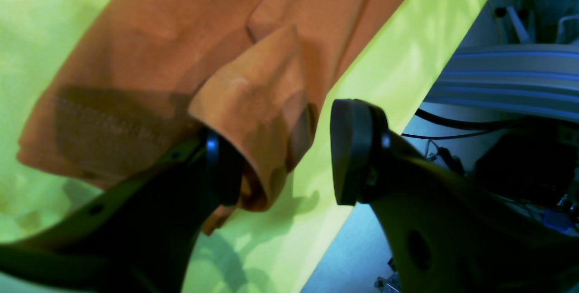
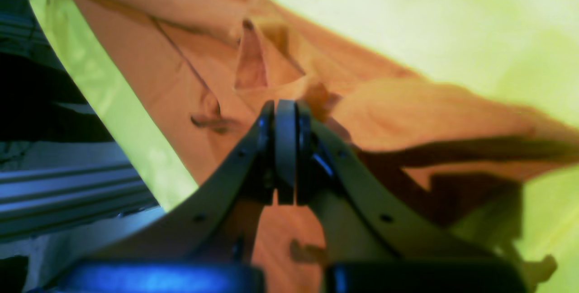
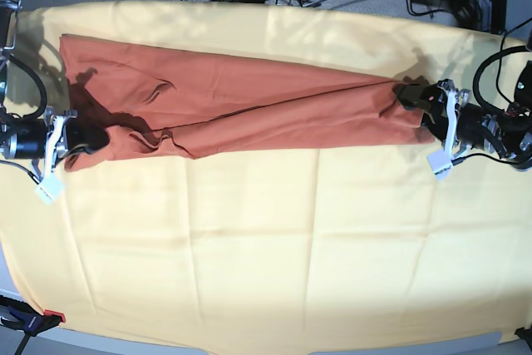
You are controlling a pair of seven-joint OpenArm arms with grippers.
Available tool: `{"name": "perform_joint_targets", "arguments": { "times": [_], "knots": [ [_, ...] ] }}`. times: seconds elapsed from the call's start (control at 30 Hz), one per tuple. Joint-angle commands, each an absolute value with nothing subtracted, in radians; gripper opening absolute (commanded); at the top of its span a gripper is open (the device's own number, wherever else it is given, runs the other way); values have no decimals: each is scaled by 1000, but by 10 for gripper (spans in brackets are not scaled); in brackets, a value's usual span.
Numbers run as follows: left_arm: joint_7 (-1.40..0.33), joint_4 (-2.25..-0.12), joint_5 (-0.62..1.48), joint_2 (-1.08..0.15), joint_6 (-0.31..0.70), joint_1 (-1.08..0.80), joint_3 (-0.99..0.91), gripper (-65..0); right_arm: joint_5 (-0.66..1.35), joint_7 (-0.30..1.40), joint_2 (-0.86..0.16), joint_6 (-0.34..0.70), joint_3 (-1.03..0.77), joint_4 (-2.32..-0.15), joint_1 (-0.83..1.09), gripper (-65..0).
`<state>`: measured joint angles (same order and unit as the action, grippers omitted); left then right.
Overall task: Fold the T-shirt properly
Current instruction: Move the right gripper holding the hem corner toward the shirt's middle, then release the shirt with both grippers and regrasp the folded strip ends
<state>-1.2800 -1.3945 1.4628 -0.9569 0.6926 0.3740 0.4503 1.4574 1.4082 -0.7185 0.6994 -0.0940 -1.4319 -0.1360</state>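
Now the right tool point(image 2: 286, 148) is clamped on the T-shirt point(image 3: 249, 97), while the left tool point(image 1: 289, 162) gapes.

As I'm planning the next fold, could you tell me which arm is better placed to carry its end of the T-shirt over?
Probably the right: the right gripper is shut on the T-shirt, while the left gripper stands open around a fabric fold.

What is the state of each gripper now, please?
Left gripper: open, a fold of the T-shirt between the jaws, not clamped.
Right gripper: shut on the T-shirt.
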Motion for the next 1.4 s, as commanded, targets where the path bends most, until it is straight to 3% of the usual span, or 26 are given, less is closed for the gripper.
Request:
{"name": "perform_joint_targets", "arguments": {
  "times": [0.0, 0.83, 0.93, 1.0, 1.27, 1.33, 1.37],
  "knots": [
    [-1272, -1405, 1484, -981, 698, 397, 437, -331, 1484, 1396, -752, 698, -104, -1446, -149, -650],
    [-1276, -1405, 1484, -982, 698, 397, 437, -331, 1443, 1396, -798, 698, -104, -1447, -33, -647],
    [-1276, -1405, 1459, -987, 698, 409, 437, -331, 1472, 1396, -799, 698, -104, -1447, -49, -474],
    [-1275, -1405, 1448, -992, 698, 431, 437, -331, 1484, 1396, -803, 698, -105, -1447, -77, -423],
    [-1275, -1405, 1456, -1019, 698, 532, 383, -331, 1484, 1396, -828, 698, -114, -1488, -130, -426],
    [-1276, -1402, 1456, -1019, 698, 529, 318, -331, 1484, 1396, -819, 698, -114, -1488, -127, -470],
    [-1276, -1396, 1456, -1018, 698, 529, 281, -331, 1484, 1396, -810, 698, -114, -1488, -128, -528]
  ]
}}
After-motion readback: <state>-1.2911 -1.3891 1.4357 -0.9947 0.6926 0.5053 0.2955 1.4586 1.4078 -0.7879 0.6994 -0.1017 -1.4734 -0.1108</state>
